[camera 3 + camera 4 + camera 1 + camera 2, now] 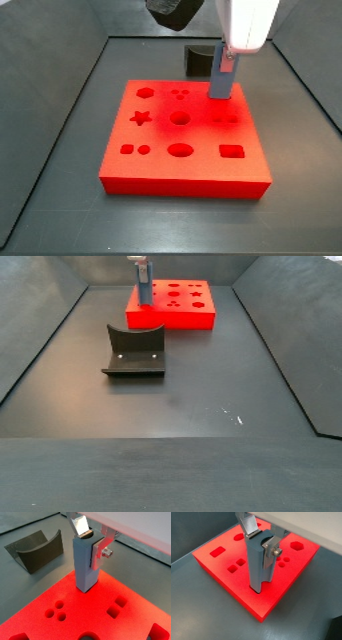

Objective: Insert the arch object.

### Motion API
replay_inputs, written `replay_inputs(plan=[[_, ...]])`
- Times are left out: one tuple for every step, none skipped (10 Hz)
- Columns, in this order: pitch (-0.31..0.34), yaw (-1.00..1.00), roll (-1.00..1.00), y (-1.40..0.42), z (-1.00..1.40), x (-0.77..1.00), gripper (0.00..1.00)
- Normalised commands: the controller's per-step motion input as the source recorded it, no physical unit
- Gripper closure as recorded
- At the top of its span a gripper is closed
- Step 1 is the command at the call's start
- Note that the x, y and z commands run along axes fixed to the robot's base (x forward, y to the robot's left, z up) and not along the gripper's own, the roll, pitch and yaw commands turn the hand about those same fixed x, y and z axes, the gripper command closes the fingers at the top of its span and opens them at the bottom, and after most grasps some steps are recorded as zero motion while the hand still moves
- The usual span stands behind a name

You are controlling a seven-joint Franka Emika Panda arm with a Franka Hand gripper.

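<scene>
- Gripper (pixel 89 539): above one edge of the red board (pixel 127 619); flat silver fingers (pixel 79 526) pressed against opposite faces of the arch object's upper end, jaws closed on it to the width of the bar.
- Arch object (pixel 86 564): slim, tall blue-grey bar, upright in both wrist views; lower end meets the board's top face near its edge (pixel 258 567). It is seated in a cutout.
- Same bar in a side view (pixel 222 78): at the board's far right part, directly under the arm's white housing (pixel 250 22).
- Red board (pixel 187 135): flat on the dark floor (pixel 60 150); top face carries cutouts — circles, squares, a star, a hexagon.
- Dark grey block with a curved notch (pixel 35 549): on the floor just beside the board, apart from the gripper.
- Fixture (pixel 134 351): dark bracket on a base plate, on the floor near the board in a side view, untouched.
</scene>
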Motion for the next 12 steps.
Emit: replay_inputs(plan=[[-0.046,0.0,0.0,-0.04,-0.12,0.0,1.0],[-0.04,0.07,0.0,-0.06,-0.09,0.0,1.0],[-0.049,0.01,0.0,-0.03,-0.19,0.0,1.0],[-0.034,0.0,0.04,0.0,-0.31,0.04,1.0],[-0.033,0.0,0.15,0.0,-0.47,0.07,1.0],[-0.021,0.0,0.18,-0.01,-0.5,0.1,1.0],[-0.039,-0.01,0.17,-0.03,-0.53,0.08,1.0],[-0.031,0.0,0.23,-0.05,-0.52,0.0,1.0],[-0.03,0.0,0.26,-0.04,-0.47,-0.1,1.0],[-0.03,0.0,0.22,-0.03,-0.45,-0.12,1.0],[-0.029,0.0,0.11,0.0,-0.3,-0.11,1.0],[0.0,0.0,0.0,0.0,0.0,0.0,1.0]])
